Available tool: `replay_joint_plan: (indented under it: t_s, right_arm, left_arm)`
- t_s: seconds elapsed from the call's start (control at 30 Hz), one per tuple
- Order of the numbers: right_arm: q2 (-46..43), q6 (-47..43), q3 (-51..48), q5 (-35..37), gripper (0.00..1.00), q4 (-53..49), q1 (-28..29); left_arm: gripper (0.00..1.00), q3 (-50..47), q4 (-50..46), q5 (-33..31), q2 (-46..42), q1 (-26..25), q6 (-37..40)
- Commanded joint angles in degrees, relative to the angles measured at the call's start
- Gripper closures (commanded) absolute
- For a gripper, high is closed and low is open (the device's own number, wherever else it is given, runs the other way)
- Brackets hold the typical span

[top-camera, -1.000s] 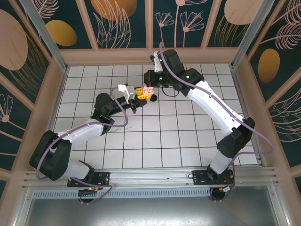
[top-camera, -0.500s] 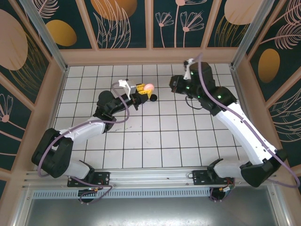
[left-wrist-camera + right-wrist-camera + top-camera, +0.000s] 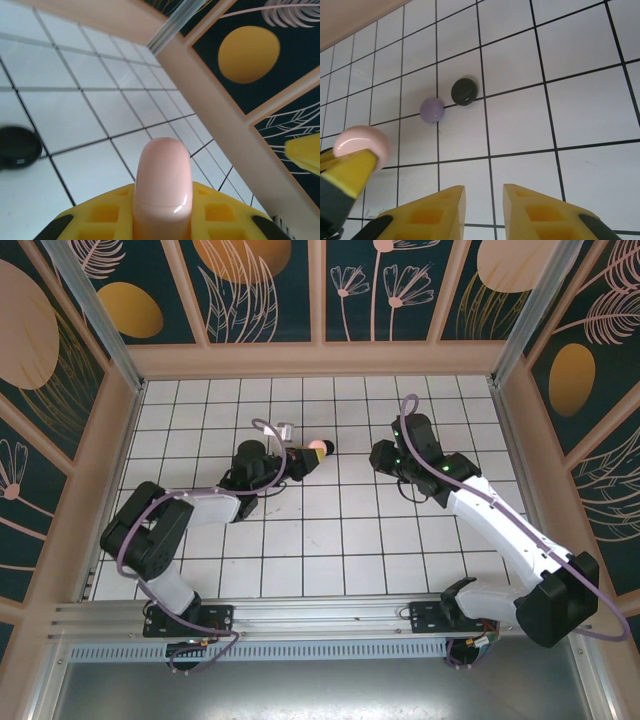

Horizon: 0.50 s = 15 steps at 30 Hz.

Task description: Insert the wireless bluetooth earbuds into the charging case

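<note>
A pale pink charging case (image 3: 162,175), closed and rounded, stands up between the yellow fingers of my left gripper (image 3: 162,197), which is shut on it. From above, that case (image 3: 318,448) sits at the tip of the left gripper (image 3: 306,454) over the back middle tiles. In the right wrist view the same pink case (image 3: 362,142) is at the left. My right gripper (image 3: 484,200) is open with only bare tile between its fingers, and it hangs to the right of the case (image 3: 377,455). The earbuds are hidden.
A closed lilac case (image 3: 432,110) and a closed black case (image 3: 464,91) lie side by side on the white tiles beyond the pink one. The black case (image 3: 17,147) lies just right of my left fingers. A wooden wall (image 3: 220,100) runs close behind.
My right gripper has drawn away to the right from the pink case and its jaws have parted. My left gripper kept the case and moved down as its arm folded in.
</note>
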Motion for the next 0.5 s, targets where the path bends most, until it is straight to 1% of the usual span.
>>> replay_joint_plan:
  t_s: [0.0, 0.07, 0.13, 0.3, 0.47]
  right_arm:
    - [-1.5, 0.8, -1.2, 2.7, 0.72, 3.3, -0.3]
    - [-1.5, 0.7, -1.6, 3.3, 0.67, 3.3, -0.3]
    - [-1.7, 0.5, -1.8, 3.5, 0.65, 3.3, -2.3]
    - [-2.6, 0.4, -2.3, 3.5, 0.57, 3.2, -3.9]
    - [-3.6, 0.4, -2.4, 3.4, 0.54, 2.8, -5.2]
  left_arm:
    - [1.0, 4.5, 0.9, -0.6, 5.1, -1.1, -6.5]
    - [1.0, 8.0, -0.7, -1.1, 8.6, -2.1, -7.8]
    - [1.0, 11.5, -2.2, -1.9, 11.9, -3.1, -8.8]
    - [1.0, 21.0, -6.6, -4.8, 19.0, -5.4, -11.0]
    - [1.0, 30.9, -15.7, -9.3, 25.0, -7.2, -11.9]
